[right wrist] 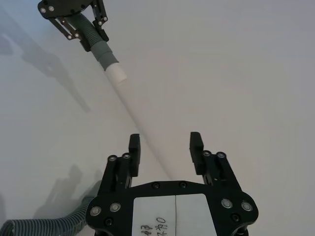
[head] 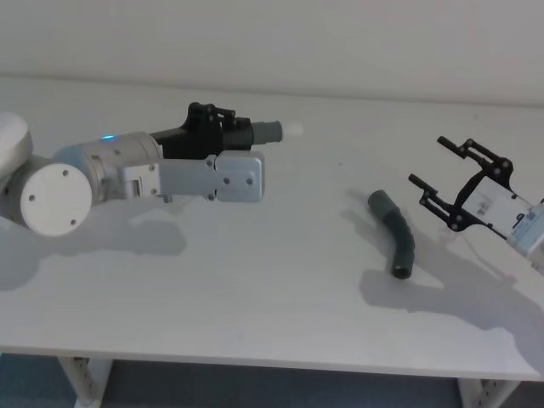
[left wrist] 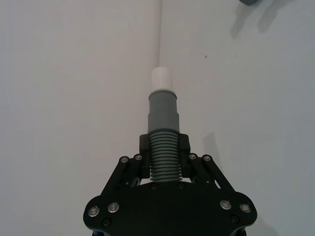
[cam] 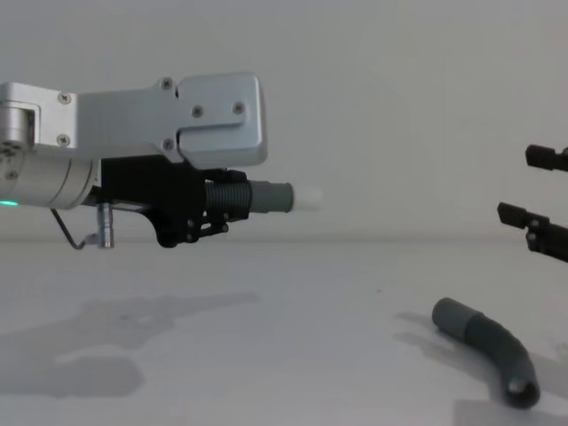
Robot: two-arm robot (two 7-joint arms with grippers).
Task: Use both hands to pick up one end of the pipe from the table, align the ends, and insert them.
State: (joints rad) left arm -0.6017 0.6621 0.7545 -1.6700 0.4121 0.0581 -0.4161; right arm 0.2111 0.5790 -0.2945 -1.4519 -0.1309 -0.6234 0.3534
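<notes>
The left tool (left wrist: 164,146) clamps the white-tipped hose piece (left wrist: 163,110) by its ribs above the counter (head: 255,289); the right tool (right wrist: 164,143) gapes wide, empty, near the darker hose piece (head: 396,233).

The left arm (head: 93,174) reaches in from the left, level and raised, with its wrist pointing right. The left gripper (head: 228,127) is clamped around a short hose piece (head: 268,131). At the right edge, the right gripper (head: 427,160) hangs raised and points left, its fingers spread wide apart.
</notes>
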